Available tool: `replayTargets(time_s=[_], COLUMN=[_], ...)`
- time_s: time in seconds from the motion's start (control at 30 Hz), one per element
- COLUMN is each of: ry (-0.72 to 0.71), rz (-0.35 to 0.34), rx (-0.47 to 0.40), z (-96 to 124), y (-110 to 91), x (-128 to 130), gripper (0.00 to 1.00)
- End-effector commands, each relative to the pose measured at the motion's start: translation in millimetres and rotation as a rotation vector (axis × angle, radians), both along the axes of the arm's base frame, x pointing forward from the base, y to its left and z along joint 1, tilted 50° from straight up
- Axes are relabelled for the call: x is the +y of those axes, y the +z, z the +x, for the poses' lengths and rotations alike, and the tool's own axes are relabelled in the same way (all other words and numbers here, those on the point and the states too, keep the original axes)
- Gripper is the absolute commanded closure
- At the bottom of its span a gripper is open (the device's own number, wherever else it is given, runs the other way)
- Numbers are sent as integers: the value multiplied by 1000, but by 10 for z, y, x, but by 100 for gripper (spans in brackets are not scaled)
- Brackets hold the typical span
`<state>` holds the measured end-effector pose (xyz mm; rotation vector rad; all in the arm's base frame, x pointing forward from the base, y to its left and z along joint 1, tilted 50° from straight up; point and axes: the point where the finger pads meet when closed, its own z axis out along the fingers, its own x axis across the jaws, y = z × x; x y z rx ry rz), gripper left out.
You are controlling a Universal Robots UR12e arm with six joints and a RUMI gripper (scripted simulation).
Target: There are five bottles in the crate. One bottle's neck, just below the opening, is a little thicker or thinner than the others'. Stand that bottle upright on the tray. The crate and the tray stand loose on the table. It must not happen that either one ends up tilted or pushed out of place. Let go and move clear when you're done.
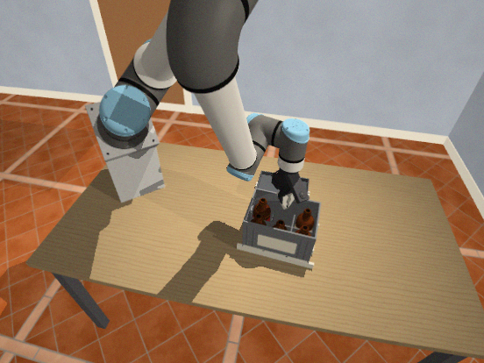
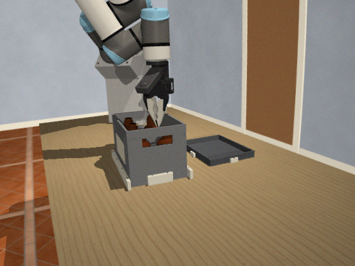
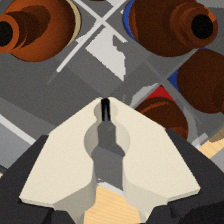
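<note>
The grey crate (image 1: 277, 244) (image 2: 157, 159) holds five brown bottles. In the top view, one bottle (image 1: 262, 209) is at the back left, another (image 1: 306, 221) at the right, the others nearer the front wall. My gripper (image 1: 287, 206) (image 2: 157, 125) (image 3: 105, 100) is shut and empty, its tips together inside the crate's top. In the wrist view, a bottle with a red patch (image 3: 162, 120) is partly hidden by the right finger; two necks show at the upper left (image 3: 7, 34) and upper right (image 3: 201, 26). I cannot tell which neck differs. The tray (image 2: 210, 162) holds nothing.
The tray lies beside the crate, at the right in the exterior view; it is partly hidden behind the crate and gripper in the top view. White dividers (image 3: 67, 60) part the crate's compartments. Pale strips (image 1: 275, 256) (image 2: 159, 178) stand along the crate's base.
</note>
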<state>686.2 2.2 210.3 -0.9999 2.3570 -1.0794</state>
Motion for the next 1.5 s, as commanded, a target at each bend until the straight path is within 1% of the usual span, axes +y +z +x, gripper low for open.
replayTargets(time_s=[0.0, 0.2, 0.23, 1.47], ry=[0, 0, 0, 0], rz=[0, 0, 0, 0], rx=[-1, -1, -1, -1], z=[0, 0, 0, -3], y=[5, 5, 5, 8], x=[3, 3, 3, 6], gripper=[100, 100, 62, 62])
